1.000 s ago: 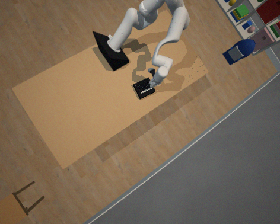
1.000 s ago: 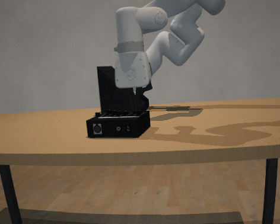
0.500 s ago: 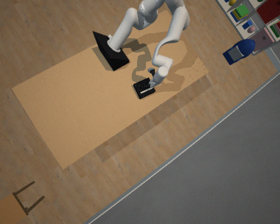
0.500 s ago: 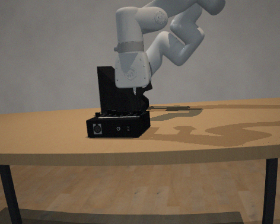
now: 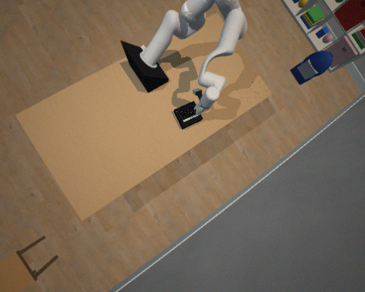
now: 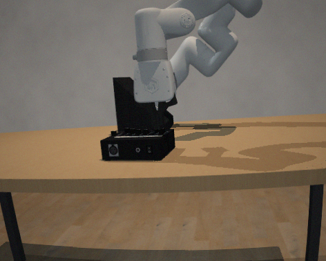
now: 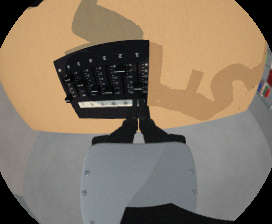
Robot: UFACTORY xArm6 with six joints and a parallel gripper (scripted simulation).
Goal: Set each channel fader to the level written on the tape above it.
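Observation:
The black lighting desk (image 5: 192,123) (image 6: 125,152) (image 7: 104,113) stands flat on the table. Its pale tape strip (image 5: 190,118) (image 7: 105,104) runs along one edge; the written levels are too small to read. In the wrist view, the cap of fader 1 (image 7: 138,89) is near the tape end of its slot, and the cap of fader 2 (image 7: 120,71) is farther from the tape. Several other caps sit at differing positions; exact levels cannot be read. My gripper (image 6: 157,105) (image 7: 138,104) is shut and empty, above the desk at the tape's fader 1 end.
The table (image 5: 115,135) (image 6: 251,155) extends around the desk. The black arm base (image 5: 144,69) (image 6: 125,107) stands behind the desk. Away from the table are a shelf with coloured items and a blue object (image 5: 312,67) on the floor.

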